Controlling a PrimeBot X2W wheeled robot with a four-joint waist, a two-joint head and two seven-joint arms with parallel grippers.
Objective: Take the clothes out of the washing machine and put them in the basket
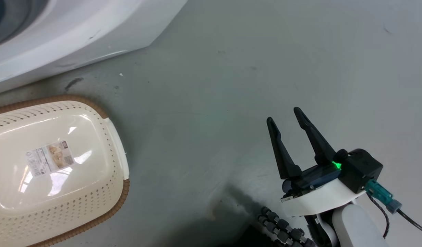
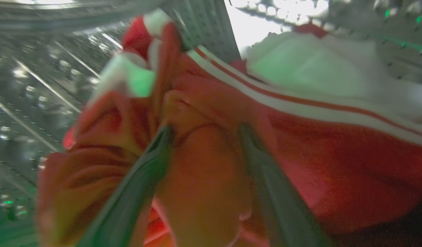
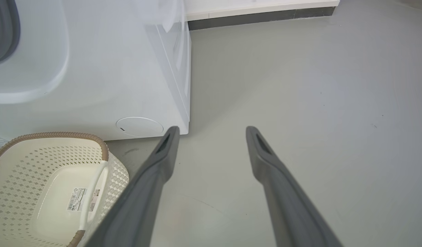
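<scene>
While the left gripper (image 2: 204, 132) sits in the steel drum (image 2: 32, 103), its jaws stand apart, with the red clothes (image 2: 334, 171) bulging between them. The right gripper (image 1: 283, 114) hangs over the floor (image 1: 231, 68), jaws open and empty, right of the basket (image 1: 119, 151) by the washing machine (image 1: 77, 34).

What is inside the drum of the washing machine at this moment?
Red clothes with white stripes lie in the steel drum. The left gripper stands open around a fold of them. Whatever is beneath the clothes is covered, so I cannot tell.
</scene>
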